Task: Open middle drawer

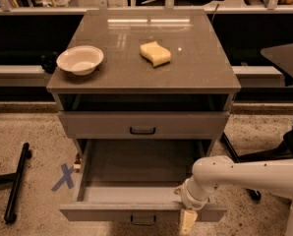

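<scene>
Reaching in from the right on a white arm (245, 176), with the gripper (188, 221) down at the front edge of the middle drawer (112, 211), just right of its small black bar handle (143, 220); it is open. Standing far out of the cabinet (221, 106), with the drawer's grey inside showing. Above, an upper drawer (102, 125) close to flush. On the countertop (195, 68), a white bowl (80, 59) at left and a yellow sponge (155, 53) near the middle, well apart.
</scene>
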Controlling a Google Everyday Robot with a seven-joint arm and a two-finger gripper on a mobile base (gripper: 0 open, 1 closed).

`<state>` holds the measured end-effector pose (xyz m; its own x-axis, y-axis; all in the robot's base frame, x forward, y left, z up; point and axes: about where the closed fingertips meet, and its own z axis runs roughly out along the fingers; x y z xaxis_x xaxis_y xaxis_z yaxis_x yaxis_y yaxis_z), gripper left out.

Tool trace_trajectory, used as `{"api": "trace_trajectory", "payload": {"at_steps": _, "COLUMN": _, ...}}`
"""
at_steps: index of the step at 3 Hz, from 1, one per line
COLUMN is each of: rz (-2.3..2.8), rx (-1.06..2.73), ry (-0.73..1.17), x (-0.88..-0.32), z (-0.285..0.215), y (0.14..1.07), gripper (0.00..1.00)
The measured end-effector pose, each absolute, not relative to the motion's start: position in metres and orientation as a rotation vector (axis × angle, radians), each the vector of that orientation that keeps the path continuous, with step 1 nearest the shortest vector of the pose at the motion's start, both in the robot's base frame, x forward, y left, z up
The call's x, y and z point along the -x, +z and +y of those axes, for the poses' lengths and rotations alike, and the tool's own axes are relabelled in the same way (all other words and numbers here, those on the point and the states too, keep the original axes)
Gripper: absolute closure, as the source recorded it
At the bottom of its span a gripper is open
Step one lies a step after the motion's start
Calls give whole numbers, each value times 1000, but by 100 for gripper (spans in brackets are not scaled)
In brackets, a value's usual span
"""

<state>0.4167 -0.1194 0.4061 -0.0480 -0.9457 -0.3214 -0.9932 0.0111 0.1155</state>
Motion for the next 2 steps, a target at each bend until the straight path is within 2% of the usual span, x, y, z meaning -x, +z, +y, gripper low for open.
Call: {"api": "trace_trajectory", "payload": {"at_steps": 2, "rz": 2018, "rx": 1934, "ry": 355, "x": -433, "z": -154, "y": 469, "gripper": 0}}
